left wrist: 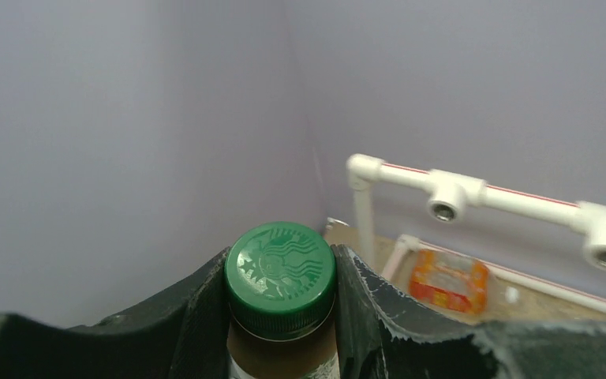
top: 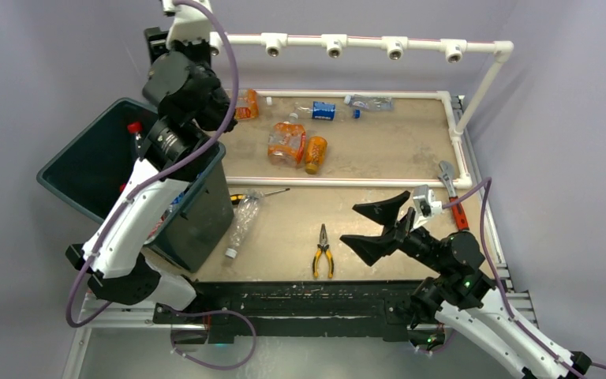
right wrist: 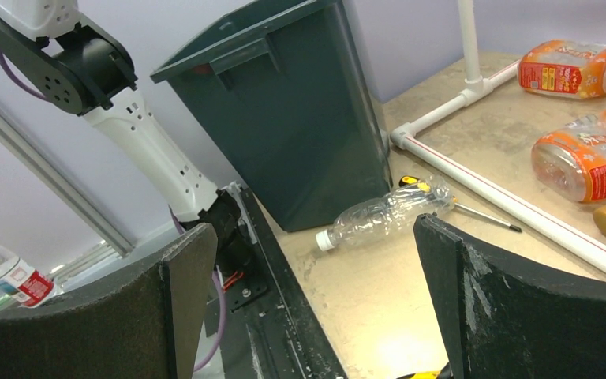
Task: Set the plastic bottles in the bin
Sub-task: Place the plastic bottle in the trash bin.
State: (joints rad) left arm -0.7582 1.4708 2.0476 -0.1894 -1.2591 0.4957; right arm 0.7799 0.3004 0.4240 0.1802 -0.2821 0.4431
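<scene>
My left gripper (left wrist: 282,254) is shut on the neck of a bottle with a green cap (left wrist: 281,272) and brown contents, and only its top shows. The left arm (top: 181,87) is raised over the far right corner of the dark bin (top: 87,170), hiding the held bottle from the top view. A red-capped bottle (top: 134,128) pokes up inside the bin. A clear bottle (top: 242,225) lies on the table against the bin's right wall (right wrist: 300,118). My right gripper (top: 349,223) hovers open to the right of that clear bottle (right wrist: 387,213), holding nothing.
Past a white pipe rail (top: 339,181) lie orange bottles (top: 286,144) (top: 316,154) (top: 246,104) and clear ones (top: 323,110) (top: 371,101). Yellow-handled pliers (top: 323,253) lie near the front edge, a screwdriver (top: 260,195) by the bin, and a red-handled wrench (top: 451,193) at the right.
</scene>
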